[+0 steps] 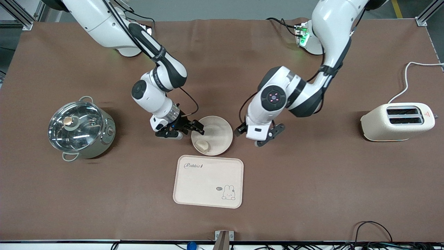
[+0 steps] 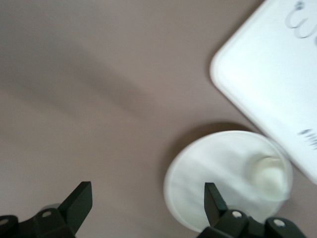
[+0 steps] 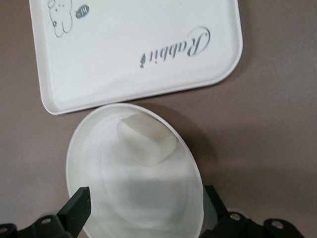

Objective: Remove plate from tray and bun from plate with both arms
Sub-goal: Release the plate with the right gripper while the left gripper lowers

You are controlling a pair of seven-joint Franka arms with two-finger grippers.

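I see the plate (image 1: 212, 135) off the tray (image 1: 208, 181), bun (image 1: 203, 144) aboard, my right gripper (image 1: 184, 130) spread empty astride its rim, left gripper (image 1: 260, 133) spread empty beside it.

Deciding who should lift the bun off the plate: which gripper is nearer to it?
Right. The right gripper is open at the plate's rim, just beside the bun. The left gripper is open over the table off the plate's rim toward the left arm's end.

Lidded steel pot (image 1: 81, 129), cream toaster (image 1: 398, 122)
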